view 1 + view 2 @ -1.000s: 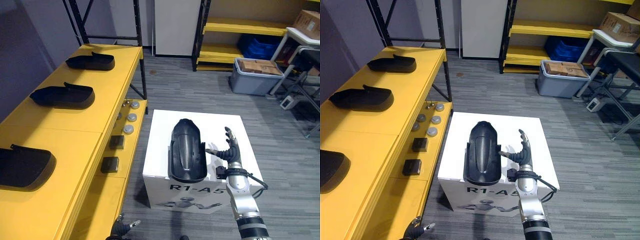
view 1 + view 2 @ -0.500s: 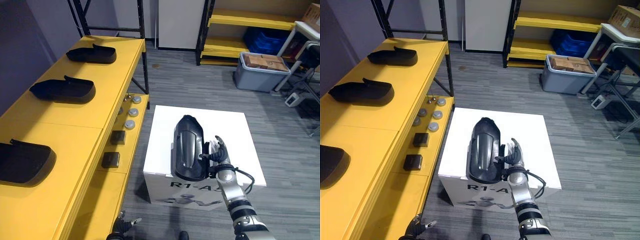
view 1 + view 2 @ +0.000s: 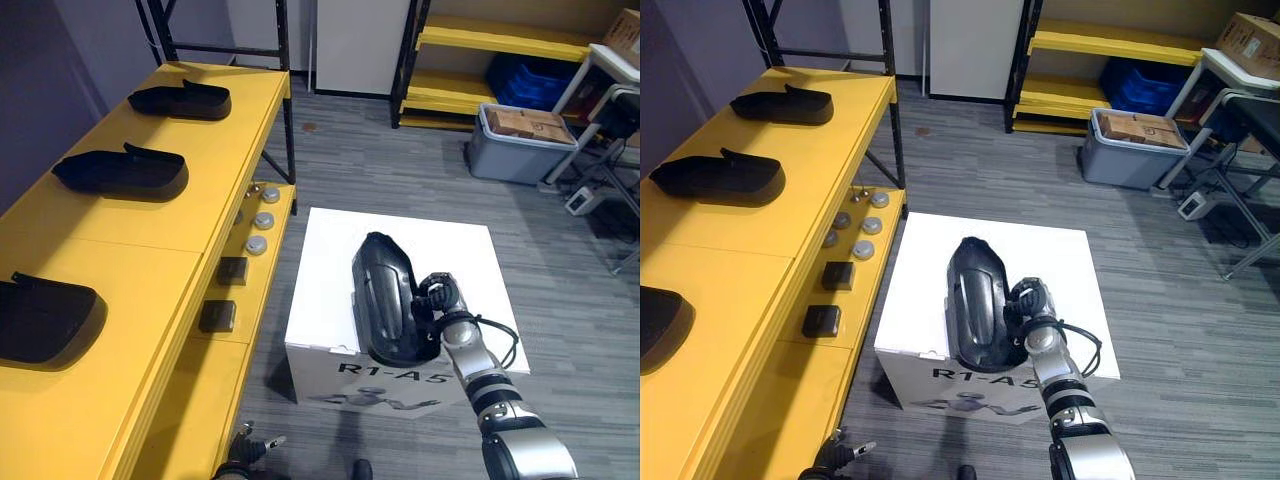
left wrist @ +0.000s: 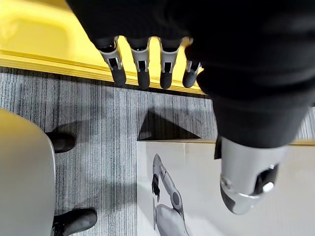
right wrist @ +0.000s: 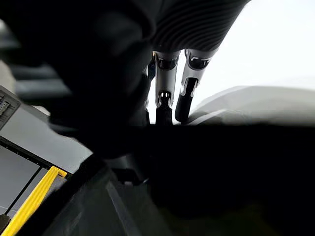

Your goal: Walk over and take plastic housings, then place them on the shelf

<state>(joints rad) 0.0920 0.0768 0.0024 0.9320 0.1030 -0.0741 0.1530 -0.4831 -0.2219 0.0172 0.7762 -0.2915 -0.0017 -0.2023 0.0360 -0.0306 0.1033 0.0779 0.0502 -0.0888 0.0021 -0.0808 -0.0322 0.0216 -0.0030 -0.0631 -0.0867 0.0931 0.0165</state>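
A long black plastic housing (image 3: 385, 312) lies lengthwise on a white box (image 3: 330, 260) in front of me. My right hand (image 3: 437, 298) is at its right edge near the front end, fingers curled round the rim. In the right wrist view the fingers (image 5: 165, 91) press against the dark housing (image 5: 226, 162). Three more black housings (image 3: 183, 100) (image 3: 125, 172) (image 3: 45, 322) rest in a row on the yellow shelf (image 3: 200, 190) at the left. My left hand (image 3: 243, 457) hangs low beside the shelf's front, its fingers (image 4: 141, 64) straight and holding nothing.
On the lower yellow ledge sit small black blocks (image 3: 231, 270) and round silver pieces (image 3: 262, 220). A grey bin (image 3: 515, 150) with cardboard boxes stands at the back right, by another yellow rack (image 3: 490, 40). A chair and table legs (image 3: 610, 190) stand at the far right.
My right hand came in from beside the housing, reached its right edge and curled its fingers round it. The housing has turned slightly. The left hand stayed put.
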